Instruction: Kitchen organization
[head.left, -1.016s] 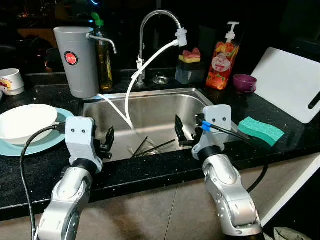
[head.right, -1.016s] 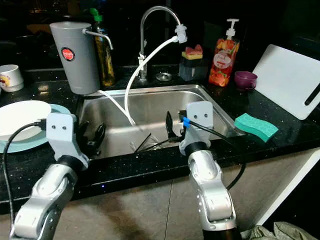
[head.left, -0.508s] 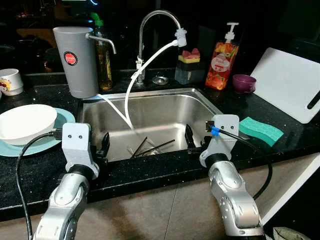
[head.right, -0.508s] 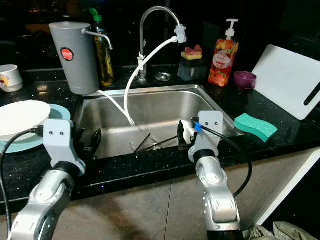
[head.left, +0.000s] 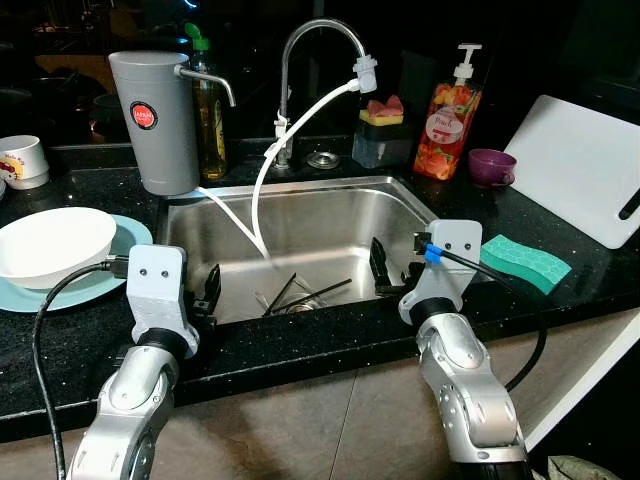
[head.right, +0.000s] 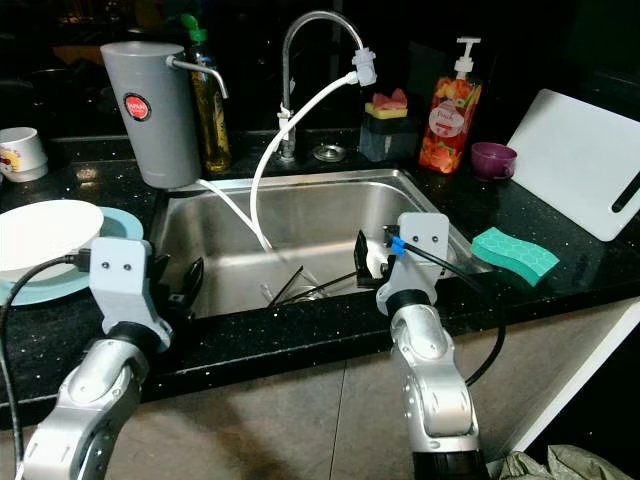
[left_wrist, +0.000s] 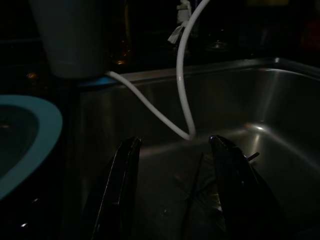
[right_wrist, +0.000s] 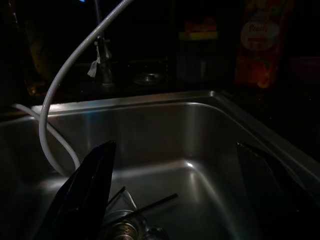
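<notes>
1. Chopsticks (head.left: 305, 293), dark, lie crossed at the sink (head.left: 300, 215) bottom by the drain. Left eye view: left end effector (head.left: 208, 292) hangs over the sink's front-left rim; right end effector (head.left: 384, 272) over the front-right rim. Both empty.
2. Right eye view: white bowl (head.right: 45, 235) on a teal plate (head.right: 60, 282), left tabletop (head.right: 300, 335). Grey dispenser (head.right: 150, 110) behind the sink, w/ a white hose (head.right: 262, 170) running from the faucet (head.right: 305, 60) into the basin. Green sponge (head.right: 513, 254) and white cutting board (head.right: 580, 160) on the right.
3. Left wrist view: very dark. Fingers (left_wrist: 122, 190) spread apart, nothing btwn them; chopsticks faintly seen below, hose ahead.
4. Right wrist view: dark. Fingers (right_wrist: 92, 185) wide apart, holding nothing; chopsticks near the drain (right_wrist: 125, 231), well apart from the tips.
</notes>
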